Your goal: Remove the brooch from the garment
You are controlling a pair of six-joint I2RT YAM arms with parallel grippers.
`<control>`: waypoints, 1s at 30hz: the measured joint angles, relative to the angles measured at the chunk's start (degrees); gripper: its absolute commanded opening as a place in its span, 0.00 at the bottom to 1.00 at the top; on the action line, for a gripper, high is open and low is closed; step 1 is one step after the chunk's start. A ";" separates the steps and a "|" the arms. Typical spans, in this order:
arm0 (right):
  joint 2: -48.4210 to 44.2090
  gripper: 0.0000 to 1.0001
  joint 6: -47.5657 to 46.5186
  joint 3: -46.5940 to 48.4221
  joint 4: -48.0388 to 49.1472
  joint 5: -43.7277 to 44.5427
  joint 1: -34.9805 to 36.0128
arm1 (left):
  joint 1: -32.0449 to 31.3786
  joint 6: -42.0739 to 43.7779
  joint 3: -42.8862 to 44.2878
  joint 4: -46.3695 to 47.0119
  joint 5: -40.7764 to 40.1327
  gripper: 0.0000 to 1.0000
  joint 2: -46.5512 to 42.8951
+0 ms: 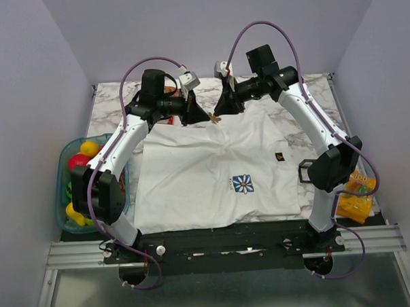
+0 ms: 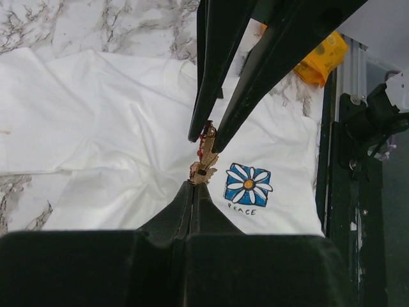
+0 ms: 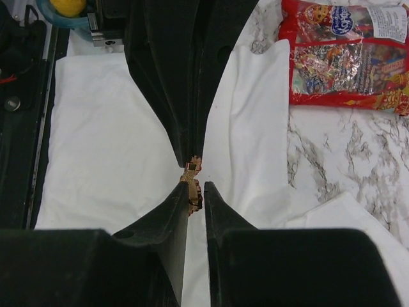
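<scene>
The garment (image 1: 206, 174) is a white T-shirt spread flat on the marble table, with its daisy print (image 1: 243, 184) and a dark patch (image 1: 279, 156). Both grippers meet over its far side edge. My left gripper (image 2: 197, 183) is shut on the lower end of the brooch (image 2: 203, 163), a tiny orange-red and gold pin held above the cloth. My right gripper (image 3: 198, 187) brackets the brooch (image 3: 193, 182) with a narrow gap; the pin rests against one finger only. In the top view the left gripper (image 1: 202, 115) and right gripper (image 1: 221, 112) almost touch.
A blue bin (image 1: 63, 200) of toy fruit stands at the table's left edge. A red snack bag (image 3: 345, 51) lies beyond the shirt's far side edge. A yellow packet (image 1: 358, 194) sits by the right arm's base. The black frame rail (image 1: 222, 238) runs along the near edge.
</scene>
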 measured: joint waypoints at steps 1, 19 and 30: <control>0.07 0.20 0.00 -0.02 0.00 0.07 0.00 | 0.00 0.04 0.00 0.00 0.00 0.00 0.00; 0.11 0.00 -0.55 -3.76 -0.26 4.33 -1.33 | 0.00 -0.48 -0.02 -1.05 -3.28 0.53 0.00; -9.27 0.01 -10.67 -23.26 -7.41 17.35 -11.74 | 0.00 6.12 -7.48 -4.92 -8.37 0.49 -0.76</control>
